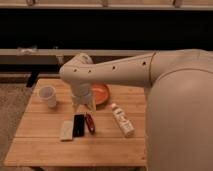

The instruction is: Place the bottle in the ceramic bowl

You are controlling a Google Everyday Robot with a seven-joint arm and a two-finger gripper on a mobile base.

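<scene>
Closest to me, the robot's cream arm fills the right side and hides that end of the wooden table. The front strip of the tabletop is bare planks.

A little further in, three small things lie side by side, left of centre. There is a pale slab on the left and a black slab next to it. A thin red item is on the right, just beside the black one.

The bottle lies flat on the wood to the right of these, apart from them. Its pale cap points away toward the back and its white body angles toward the front right. It is on the table, not in the bowl, and nothing is touching it.

Beyond the three small things the arm bends at a rounded elbow and drops straight down. The gripper hangs at its end, well above the table, just behind the black slab and the red item. It is left of the bottle's cap. It is part open and holds nothing.

The cup stands upright near the left edge, well apart from the bottle. The bowl sits further back, near the middle. It is orange-red and shallow, and the hanging arm covers its left rim.

Behind the table a long pale ledge runs across in front of a dark wall.
</scene>
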